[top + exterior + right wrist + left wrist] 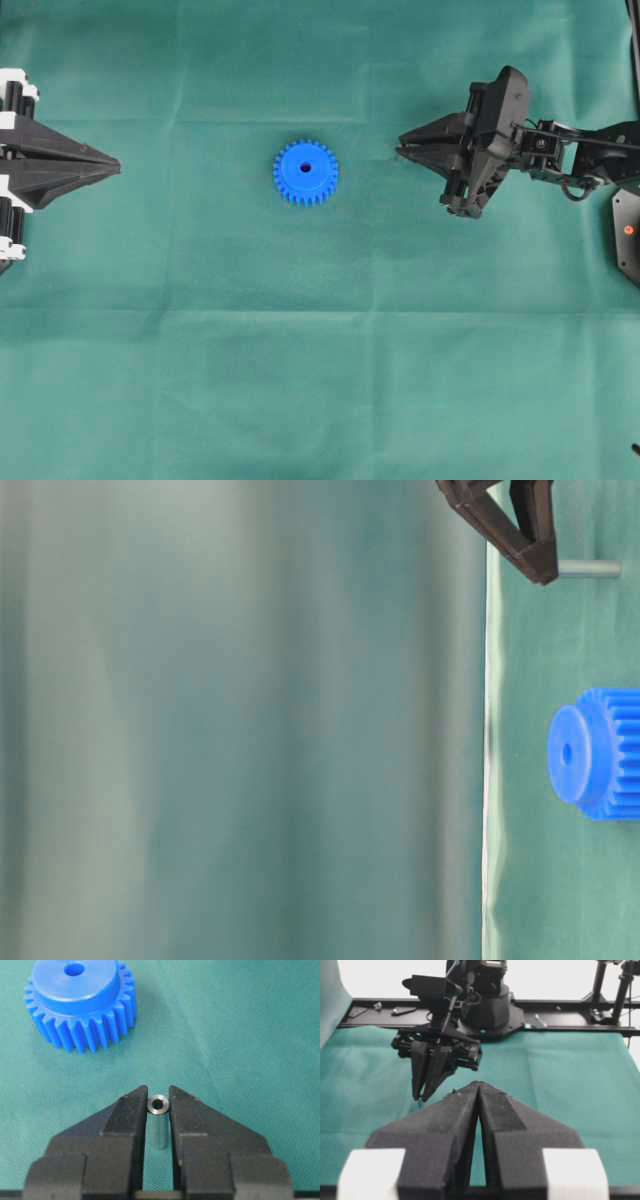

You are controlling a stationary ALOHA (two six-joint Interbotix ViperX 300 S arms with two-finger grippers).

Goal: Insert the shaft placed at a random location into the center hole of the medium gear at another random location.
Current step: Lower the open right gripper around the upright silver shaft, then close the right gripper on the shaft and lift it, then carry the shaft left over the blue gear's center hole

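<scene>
**Right gripper closes on the shaft, gear lies apart**

Right gripper [159, 1097] has its two black fingers drawn in narrow on either side of the shaft [158, 1125], a small silver-grey metal pin standing upright on the green cloth [240, 1035]. In the right wrist view both fingertips sit against the pin's sides, or within a hair of them; its round top, with a dark hollow in it, shows just between the tips. The table-level view shows the same gripper [542, 575] with its dark tip at the end of the pin [590, 569], which reaches from there to the cloth.

The medium gear [306, 172] lies flat on the cloth near the middle of the overhead view, at about 9 o'clock from the right gripper [402, 150] and well apart from it. Its center hole [305, 167] faces up, open and dark in the raised hub. In the right wrist view the gear [80, 1005] sits at roughly 11 o'clock from the fingertips, teeth all round its rim.

The left gripper [115, 165] rests at the 9 o'clock edge of the overhead view, pointing toward the gear. The left wrist view shows its fingers [500, 1110] pressed together with nothing between them.
</scene>
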